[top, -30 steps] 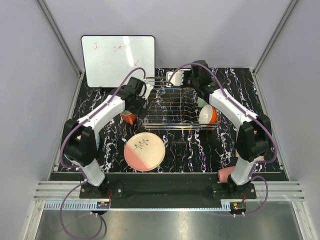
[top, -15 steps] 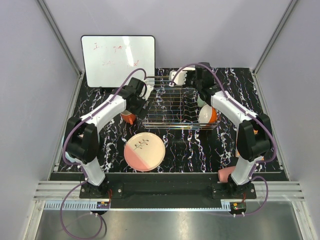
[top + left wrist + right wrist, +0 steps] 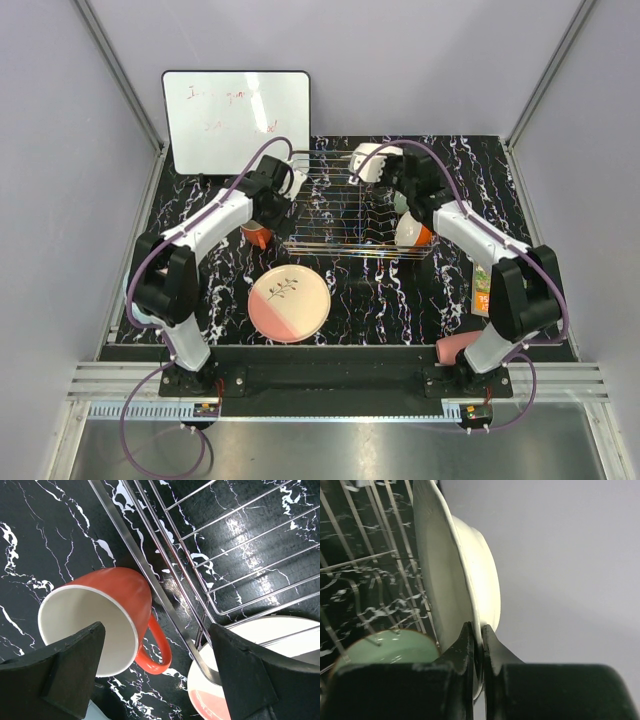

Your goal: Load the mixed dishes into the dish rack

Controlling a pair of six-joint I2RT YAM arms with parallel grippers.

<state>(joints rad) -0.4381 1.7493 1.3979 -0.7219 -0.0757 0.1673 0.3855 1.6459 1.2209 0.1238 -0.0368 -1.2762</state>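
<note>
Left pincer (image 3: pixel 156 630) spread wide, with two matte black wedge-shaped fingers (image 3: pixel 65 675), holding nothing. Directly under it, between the fingers and nearer to one of them, an orange mug (image 3: pixel 100 615) standing upright: glossy glaze outside, plain white inside, round mouth turned toward the wrist, loop handle pointing into the middle of the gap. Under the mug, a black table (image 3: pixel 45 535) with thin white veins like marble. Just beside the mug, under the other half of the gap, the dish rack (image 3: pixel 162 597): thin shiny steel rods in a grid, with a thicker rail along the side. Beside the second finger, at the corner of the rack, the edge of a pink-and-cream plate (image 3: pixel 202 700), smooth and flat on the table.

Right pincer (image 3: pixel 476 645) pressed together on the rim of a white plate (image 3: pixel 450 575), the thin edge pinched between two dark fingertips. Plate standing on its edge, straight out from the fingertips, above the rods of the rack; smooth, glossy, round, with a bulging back side. Close beside one finger and lower, a mint-green bowl (image 3: pixel 390 647), blurred, inside the rack. In the top view, next to it toward the right arm's base, a white bowl (image 3: pixel 411 232) with orange outside, tilted in the rack. Far behind both pincers, near that base, a pink cup (image 3: pixel 455 348), partly hidden by the arm.
</note>
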